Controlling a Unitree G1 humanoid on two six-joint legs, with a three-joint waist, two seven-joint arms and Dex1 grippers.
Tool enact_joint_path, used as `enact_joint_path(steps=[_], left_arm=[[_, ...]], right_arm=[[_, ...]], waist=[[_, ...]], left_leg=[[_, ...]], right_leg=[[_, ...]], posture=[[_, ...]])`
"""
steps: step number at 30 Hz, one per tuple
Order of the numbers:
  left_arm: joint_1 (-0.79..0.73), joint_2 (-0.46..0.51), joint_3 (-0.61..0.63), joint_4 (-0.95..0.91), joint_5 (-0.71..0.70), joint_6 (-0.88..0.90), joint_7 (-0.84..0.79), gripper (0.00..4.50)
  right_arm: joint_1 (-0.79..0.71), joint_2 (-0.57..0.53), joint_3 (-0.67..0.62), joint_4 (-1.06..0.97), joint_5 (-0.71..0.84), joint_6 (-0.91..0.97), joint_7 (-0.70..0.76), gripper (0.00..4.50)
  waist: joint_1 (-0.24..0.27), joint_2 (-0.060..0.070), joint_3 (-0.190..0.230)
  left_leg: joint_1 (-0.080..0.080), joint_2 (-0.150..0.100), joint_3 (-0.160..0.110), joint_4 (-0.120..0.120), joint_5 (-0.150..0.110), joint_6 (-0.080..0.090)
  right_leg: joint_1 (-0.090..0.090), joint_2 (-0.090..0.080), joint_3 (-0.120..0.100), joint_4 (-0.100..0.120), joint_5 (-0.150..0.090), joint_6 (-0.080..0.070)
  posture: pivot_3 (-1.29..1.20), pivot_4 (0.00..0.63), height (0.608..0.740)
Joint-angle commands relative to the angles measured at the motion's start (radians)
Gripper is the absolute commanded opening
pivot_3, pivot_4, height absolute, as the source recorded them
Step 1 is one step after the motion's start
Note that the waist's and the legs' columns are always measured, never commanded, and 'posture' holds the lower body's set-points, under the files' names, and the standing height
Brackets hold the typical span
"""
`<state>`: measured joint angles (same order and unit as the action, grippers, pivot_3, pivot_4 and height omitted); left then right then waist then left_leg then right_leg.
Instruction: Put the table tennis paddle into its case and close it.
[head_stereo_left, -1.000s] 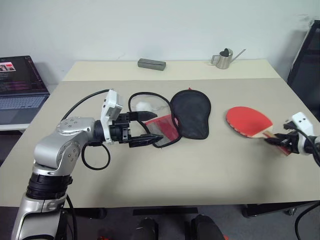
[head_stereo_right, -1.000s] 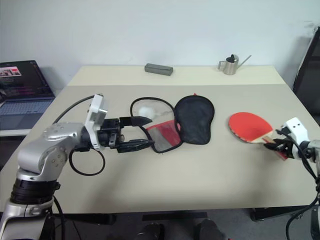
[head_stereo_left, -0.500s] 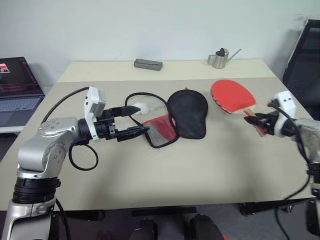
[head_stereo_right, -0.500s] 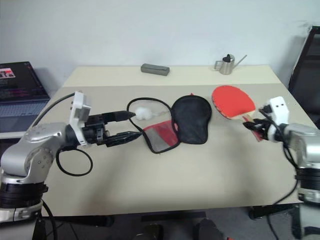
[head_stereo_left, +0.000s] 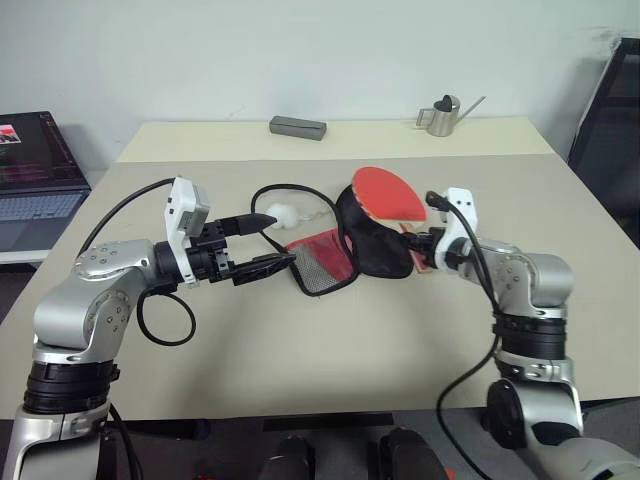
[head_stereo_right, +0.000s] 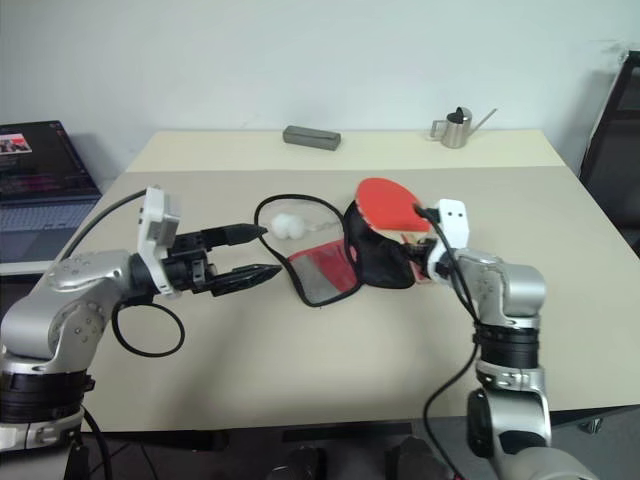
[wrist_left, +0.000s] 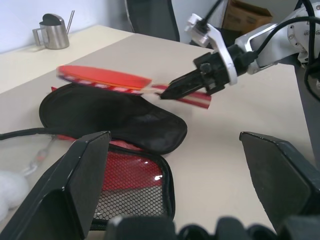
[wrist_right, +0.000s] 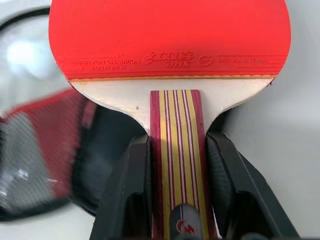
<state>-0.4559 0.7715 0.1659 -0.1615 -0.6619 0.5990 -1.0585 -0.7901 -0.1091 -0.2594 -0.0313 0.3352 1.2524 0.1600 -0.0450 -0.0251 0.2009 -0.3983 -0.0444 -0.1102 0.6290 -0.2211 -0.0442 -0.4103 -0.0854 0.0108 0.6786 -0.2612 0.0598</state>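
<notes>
The left gripper (head_stereo_left: 268, 242) hangs well above the beige table (head_stereo_left: 330, 350) at its near-left area, fingers spread wide with nothing between them, the tips just short of the case (head_stereo_left: 350, 246). The case lies open mid-table: its red half with the black mesh pocket sits nearest the left gripper, and the black half lies beyond and to the right of it. The black rim of the case's red half loops around white balls lying inside it just behind the left fingertips. On the right, the right gripper (head_stereo_left: 424, 246) is clamped on the striped handle of the table tennis paddle (head_stereo_left: 389, 194), one finger pressed to each side of the handle as seen from the right wrist. The paddle is held off the table, its red blade over the far right part of the black half of the case, roughly level. Toward the far edge lie a grey rectangular box (head_stereo_left: 297, 127) and a small metal watering can (head_stereo_left: 440, 115). A laptop (head_stereo_left: 35, 165) stands open beyond the table's left side.
</notes>
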Motion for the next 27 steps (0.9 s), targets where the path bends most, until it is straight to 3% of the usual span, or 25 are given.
enact_joint_path(steps=[1,6,14,27], left_arm=[[-0.020,0.008,0.021,-0.020,-0.002,-0.032,-0.008,4.50],[-0.032,0.010,0.017,-0.003,0.002,-0.044,-0.015,4.50],[-0.030,0.011,0.021,-0.002,0.003,-0.048,-0.018,4.50],[-0.031,0.007,0.018,0.001,0.002,-0.053,-0.018,4.50]], right_arm=[[-0.069,0.078,-0.022,-0.016,0.000,-0.048,-0.086,1.12],[-0.096,0.148,-0.009,0.095,-0.038,-0.166,-0.171,1.12],[-0.082,0.145,0.048,0.256,-0.111,-0.350,-0.212,1.12],[-0.089,0.220,0.064,0.338,-0.113,-0.413,-0.249,1.12]], waist=[[-0.002,0.000,0.000],[-0.004,0.000,0.000],[-0.012,0.000,0.000],[-0.016,0.000,0.000]], left_leg=[[0.000,0.000,0.000,0.000,0.000,0.000],[0.000,0.000,0.000,0.000,0.000,0.000],[0.000,0.000,0.001,-0.001,0.000,0.000],[0.001,0.001,0.002,-0.001,0.000,0.000]], right_leg=[[0.000,0.000,0.000,0.000,0.000,0.000],[0.000,0.001,0.000,0.000,0.001,-0.001],[-0.001,0.002,0.000,0.000,0.001,-0.001],[-0.002,0.006,0.002,0.000,0.002,-0.004]], posture=[[0.00,0.150,0.740],[0.00,0.150,0.740],[0.00,0.150,0.740],[0.00,0.150,0.740]])
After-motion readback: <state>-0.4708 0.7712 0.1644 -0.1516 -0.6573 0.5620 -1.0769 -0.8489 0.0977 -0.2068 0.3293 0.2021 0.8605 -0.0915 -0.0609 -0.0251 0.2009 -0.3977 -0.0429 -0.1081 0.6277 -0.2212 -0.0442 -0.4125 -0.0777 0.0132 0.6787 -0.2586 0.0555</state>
